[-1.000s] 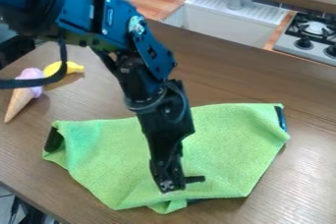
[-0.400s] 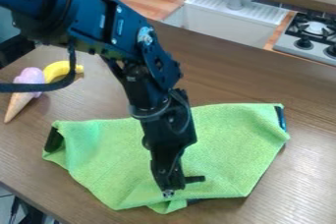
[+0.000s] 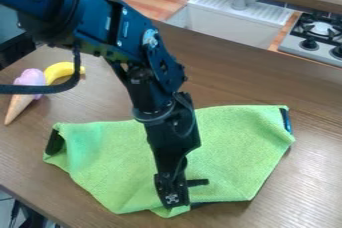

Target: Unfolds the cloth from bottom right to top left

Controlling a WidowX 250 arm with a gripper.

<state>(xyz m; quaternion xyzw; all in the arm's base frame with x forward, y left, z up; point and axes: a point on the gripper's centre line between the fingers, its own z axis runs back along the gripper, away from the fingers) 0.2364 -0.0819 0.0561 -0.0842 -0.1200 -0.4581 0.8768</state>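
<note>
Beneath our hand we see the green cloth, rumpled, its corners dark to either side; we cannot tell whether the hand is open.

Wood-grained surface: a rumpled green cloth is laid down, dark patches seen at two corners. Toward the upper left, a toy ice-cream cone and a yellow banana are placed side by side.
</note>
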